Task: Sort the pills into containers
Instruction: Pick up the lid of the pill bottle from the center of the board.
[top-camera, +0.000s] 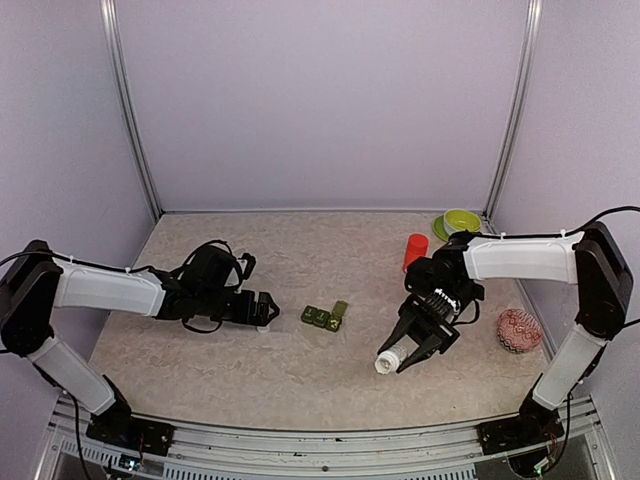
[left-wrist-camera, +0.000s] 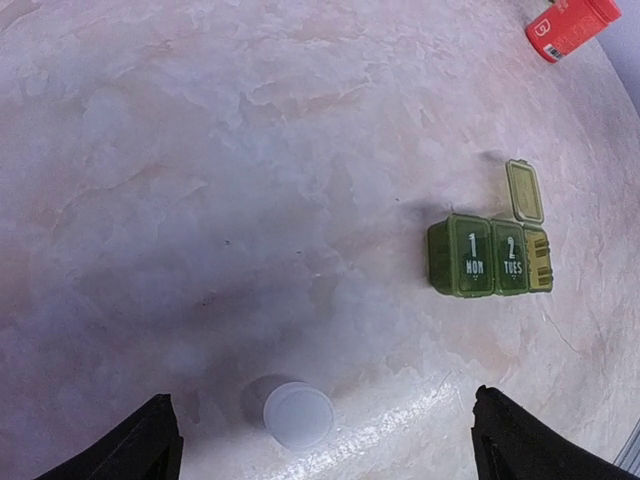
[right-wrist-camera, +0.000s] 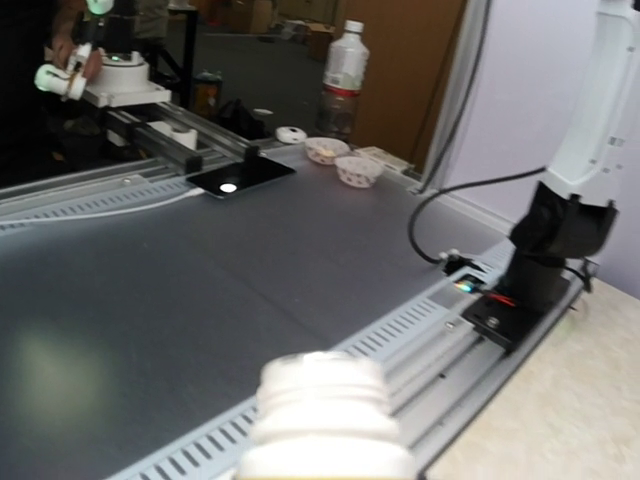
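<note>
The containers (top-camera: 325, 317) (left-wrist-camera: 490, 255) are a strip of dark-green boxes at mid-table; two lids are shut and the end lid (left-wrist-camera: 523, 190) stands open. My left gripper (top-camera: 262, 310) (left-wrist-camera: 325, 445) is open, low over the table left of the strip. A white cap (left-wrist-camera: 298, 414) lies on the table between its fingers, touching neither. My right gripper (top-camera: 415, 345) is shut on a small white bottle (top-camera: 388, 360) (right-wrist-camera: 325, 410), held tilted to the right of the strip, its uncapped threaded neck pointing toward the near edge. Pills are in view in the open end box.
A red-orange bottle (top-camera: 414, 251) (left-wrist-camera: 570, 25) stands at the back right. A green bowl (top-camera: 458, 222) sits in the far right corner. A patterned round object (top-camera: 519, 330) lies near the right edge. The right arm's base (right-wrist-camera: 540, 290) stands at the table's near edge.
</note>
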